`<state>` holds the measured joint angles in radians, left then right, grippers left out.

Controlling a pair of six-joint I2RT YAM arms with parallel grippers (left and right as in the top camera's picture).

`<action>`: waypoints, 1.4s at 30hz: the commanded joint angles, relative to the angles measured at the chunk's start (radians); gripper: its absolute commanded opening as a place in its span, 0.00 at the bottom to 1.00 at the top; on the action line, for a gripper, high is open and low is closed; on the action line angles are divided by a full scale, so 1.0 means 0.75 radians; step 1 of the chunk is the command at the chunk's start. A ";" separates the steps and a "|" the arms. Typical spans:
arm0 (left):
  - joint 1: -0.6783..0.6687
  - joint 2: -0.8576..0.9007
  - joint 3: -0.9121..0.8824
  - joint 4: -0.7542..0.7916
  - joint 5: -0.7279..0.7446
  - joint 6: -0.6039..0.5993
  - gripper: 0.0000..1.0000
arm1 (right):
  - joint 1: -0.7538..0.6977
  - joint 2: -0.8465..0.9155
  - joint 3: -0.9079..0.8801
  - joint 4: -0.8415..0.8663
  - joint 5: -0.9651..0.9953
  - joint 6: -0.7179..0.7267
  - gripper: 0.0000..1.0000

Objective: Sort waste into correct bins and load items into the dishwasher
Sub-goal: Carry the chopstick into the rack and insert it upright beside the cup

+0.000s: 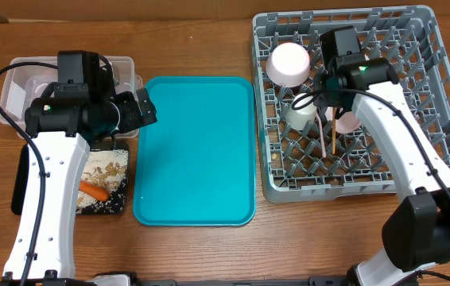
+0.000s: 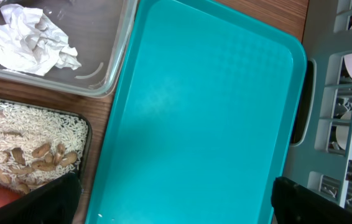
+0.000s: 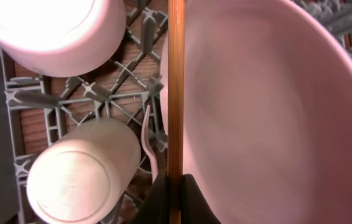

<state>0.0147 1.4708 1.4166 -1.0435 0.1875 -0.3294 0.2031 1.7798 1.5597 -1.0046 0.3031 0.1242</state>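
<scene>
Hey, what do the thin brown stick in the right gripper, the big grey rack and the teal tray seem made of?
Thin brown stick: likely wood or bamboo, matte, fine lengthwise grain. Big grey grid rack: moulded plastic, dull, uniform colour. Flat teal tray: probably plastic, smooth, soft sheen.

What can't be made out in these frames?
- Tub: overhead, left arm covers most of it.
- Plate: right wrist, cropped by frame edges; overhead, mostly under right arm.
- Chopstick far end: right wrist, cut off at top edge.
- Left gripper: left wrist, only finger ends show at bottom edge.
- Black tray: overhead, partly under left arm.
</scene>
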 commanded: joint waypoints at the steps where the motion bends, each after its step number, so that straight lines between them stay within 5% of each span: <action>1: -0.003 -0.026 0.034 0.001 0.006 0.011 1.00 | -0.002 0.013 -0.036 0.032 0.012 -0.092 0.04; 32: -0.003 -0.026 0.034 0.001 0.006 0.011 1.00 | -0.003 0.017 -0.232 0.141 -0.146 -0.097 0.04; 38: -0.003 -0.026 0.034 0.001 0.006 0.011 1.00 | -0.003 0.017 -0.232 0.136 -0.146 -0.097 0.17; 42: -0.003 -0.026 0.034 0.001 0.006 0.011 1.00 | -0.003 0.016 -0.232 0.135 -0.147 -0.097 0.18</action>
<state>0.0147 1.4708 1.4166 -1.0435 0.1875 -0.3294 0.2031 1.7935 1.3888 -0.9073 0.1936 0.0521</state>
